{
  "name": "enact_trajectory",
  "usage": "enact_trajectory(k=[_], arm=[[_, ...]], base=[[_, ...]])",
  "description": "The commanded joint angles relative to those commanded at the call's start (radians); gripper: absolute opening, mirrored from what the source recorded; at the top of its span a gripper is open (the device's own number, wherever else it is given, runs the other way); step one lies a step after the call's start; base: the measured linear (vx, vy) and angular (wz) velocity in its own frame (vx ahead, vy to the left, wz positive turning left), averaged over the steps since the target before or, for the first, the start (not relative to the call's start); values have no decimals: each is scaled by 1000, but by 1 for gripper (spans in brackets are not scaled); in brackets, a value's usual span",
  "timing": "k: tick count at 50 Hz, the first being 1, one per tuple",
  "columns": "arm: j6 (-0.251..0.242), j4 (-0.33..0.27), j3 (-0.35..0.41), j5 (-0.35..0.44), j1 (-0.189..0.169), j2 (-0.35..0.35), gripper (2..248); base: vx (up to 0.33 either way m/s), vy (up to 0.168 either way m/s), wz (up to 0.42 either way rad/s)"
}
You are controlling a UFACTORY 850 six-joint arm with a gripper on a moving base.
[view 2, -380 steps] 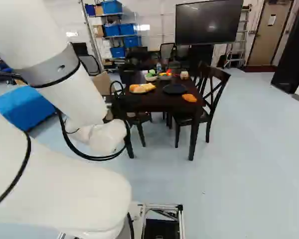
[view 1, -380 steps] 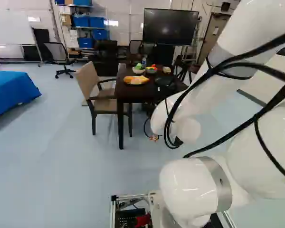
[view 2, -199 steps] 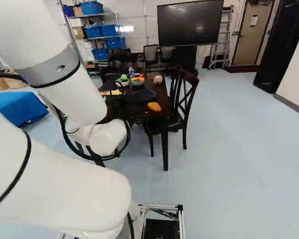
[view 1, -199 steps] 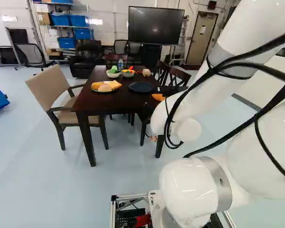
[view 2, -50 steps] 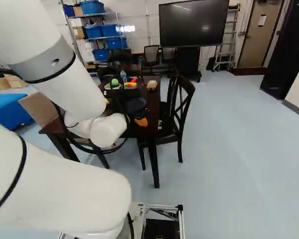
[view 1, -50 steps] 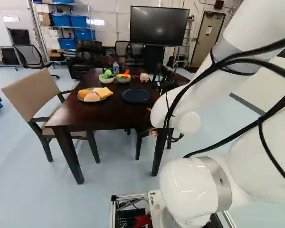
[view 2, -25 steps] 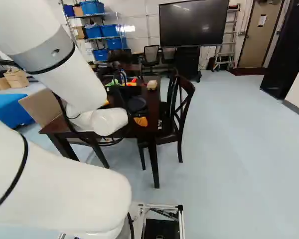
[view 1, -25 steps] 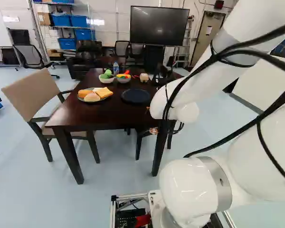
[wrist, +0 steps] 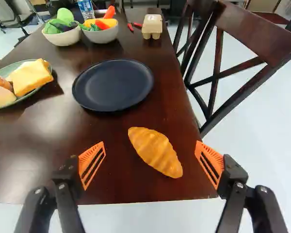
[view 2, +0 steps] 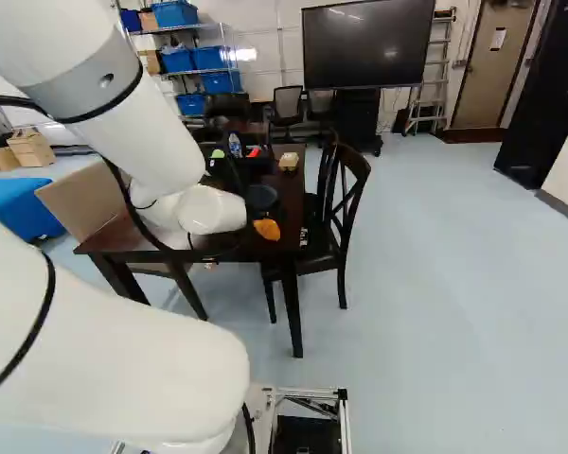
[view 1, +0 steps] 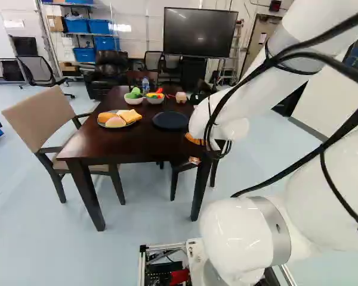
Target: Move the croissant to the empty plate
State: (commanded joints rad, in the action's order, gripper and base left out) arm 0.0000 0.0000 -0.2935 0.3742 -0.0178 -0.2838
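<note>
Between Our Spread Jaws [view 2: 242, 170], a Croissant [wrist: 155, 151]

We have both fingers wide apart, with the croissant seen between them on the worktop [wrist: 87, 121], touching neither. Just ahead of the jaws lies the empty dark plate [wrist: 113, 86]. Farther ahead, toward their left, sits the green plate [wrist: 26, 68] of breads; beyond, two bowls [wrist: 63, 37] of play vegetables.

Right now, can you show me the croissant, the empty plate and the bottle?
Croissant [wrist: 155, 151]: wrist view, middle of its ridged top.
Dark blue plate [wrist: 114, 85]: wrist view, its bare middle.
Plastic bottle [view 1: 145, 86]: left base view, middle of its side.
</note>
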Motion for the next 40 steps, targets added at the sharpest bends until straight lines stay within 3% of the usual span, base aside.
enact_trajectory(k=[40], arm=[[0, 0, -143, -296, 1, 46, 247]], base=[[0, 0, 0]])
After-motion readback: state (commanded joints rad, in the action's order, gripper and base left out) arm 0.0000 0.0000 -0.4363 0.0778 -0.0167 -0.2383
